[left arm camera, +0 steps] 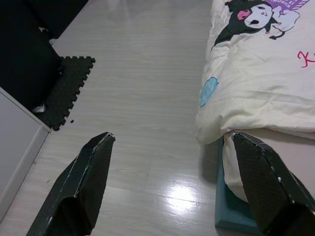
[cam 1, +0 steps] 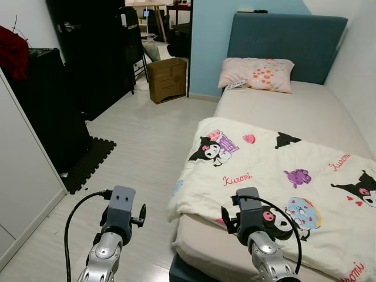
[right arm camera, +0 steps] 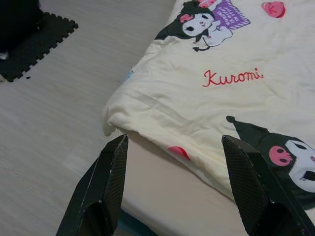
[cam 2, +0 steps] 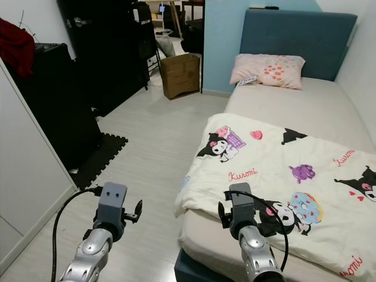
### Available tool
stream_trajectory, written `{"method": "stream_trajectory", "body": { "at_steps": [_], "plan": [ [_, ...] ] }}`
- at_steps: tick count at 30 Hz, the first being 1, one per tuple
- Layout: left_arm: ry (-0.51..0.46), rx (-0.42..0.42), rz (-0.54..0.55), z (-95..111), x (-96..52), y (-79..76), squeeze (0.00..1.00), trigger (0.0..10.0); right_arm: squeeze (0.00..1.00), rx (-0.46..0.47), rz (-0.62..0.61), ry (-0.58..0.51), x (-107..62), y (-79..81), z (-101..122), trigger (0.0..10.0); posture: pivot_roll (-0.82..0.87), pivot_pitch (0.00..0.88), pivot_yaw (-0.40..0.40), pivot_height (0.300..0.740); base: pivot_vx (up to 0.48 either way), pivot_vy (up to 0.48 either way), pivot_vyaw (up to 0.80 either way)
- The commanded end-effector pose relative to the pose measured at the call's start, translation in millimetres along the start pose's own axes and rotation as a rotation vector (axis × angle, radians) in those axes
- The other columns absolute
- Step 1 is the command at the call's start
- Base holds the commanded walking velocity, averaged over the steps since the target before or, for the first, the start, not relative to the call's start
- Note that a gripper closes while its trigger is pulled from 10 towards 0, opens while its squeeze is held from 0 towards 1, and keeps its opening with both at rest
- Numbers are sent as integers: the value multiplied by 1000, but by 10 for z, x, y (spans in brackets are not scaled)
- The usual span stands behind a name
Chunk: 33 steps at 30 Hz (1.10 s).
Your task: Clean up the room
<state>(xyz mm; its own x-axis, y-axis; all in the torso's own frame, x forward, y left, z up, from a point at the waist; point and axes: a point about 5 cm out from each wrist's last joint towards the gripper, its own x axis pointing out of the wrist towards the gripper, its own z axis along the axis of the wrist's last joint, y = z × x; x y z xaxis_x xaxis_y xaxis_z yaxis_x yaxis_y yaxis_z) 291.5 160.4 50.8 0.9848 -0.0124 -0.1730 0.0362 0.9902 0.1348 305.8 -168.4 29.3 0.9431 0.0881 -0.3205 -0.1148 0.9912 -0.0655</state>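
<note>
A cream Kuromi blanket lies spread out across the near half of the bed, and one corner hangs over the bed's left edge. A pink spotted pillow rests against the teal headboard. My left arm is raised over the floor beside the bed; its gripper is open above the floorboards, near the blanket's corner. My right arm is over the bed's near corner; its gripper is open just above the blanket's edge and holds nothing.
A cardboard box stands on the floor by the blue wall. A black foam mat lies before a black cabinet on the left, with a white cabinet nearer. A small white object lies beside the pillow.
</note>
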Motion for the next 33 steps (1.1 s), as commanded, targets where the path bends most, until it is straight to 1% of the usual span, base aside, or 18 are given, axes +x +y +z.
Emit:
{"method": "stream_trajectory", "body": {
  "at_steps": [1,6,12,31,33],
  "plan": [
    [31,-2,13,-51,1,6,0,10000,0,13,1,-4,-12,1,-16,10000,-44,79,-27,740,0,0,0],
    [35,-27,39,-49,10,25,0,10000,0,17,10,-5,-14,11,-17,10000,-45,82,-29,740,0,-301,0],
    [29,-37,57,-28,13,35,0,10000,0,18,16,-7,-17,13,-18,10000,-47,81,-31,740,0,-351,0],
    [28,-36,73,-32,0,62,0,10000,0,15,25,-8,-15,21,-11,10000,-46,78,-37,740,0,-355,0],
    [23,-24,61,-30,-3,63,0,10000,0,16,26,-7,-18,28,-16,10000,-46,77,-36,740,0,-178,0]
  ]
}}
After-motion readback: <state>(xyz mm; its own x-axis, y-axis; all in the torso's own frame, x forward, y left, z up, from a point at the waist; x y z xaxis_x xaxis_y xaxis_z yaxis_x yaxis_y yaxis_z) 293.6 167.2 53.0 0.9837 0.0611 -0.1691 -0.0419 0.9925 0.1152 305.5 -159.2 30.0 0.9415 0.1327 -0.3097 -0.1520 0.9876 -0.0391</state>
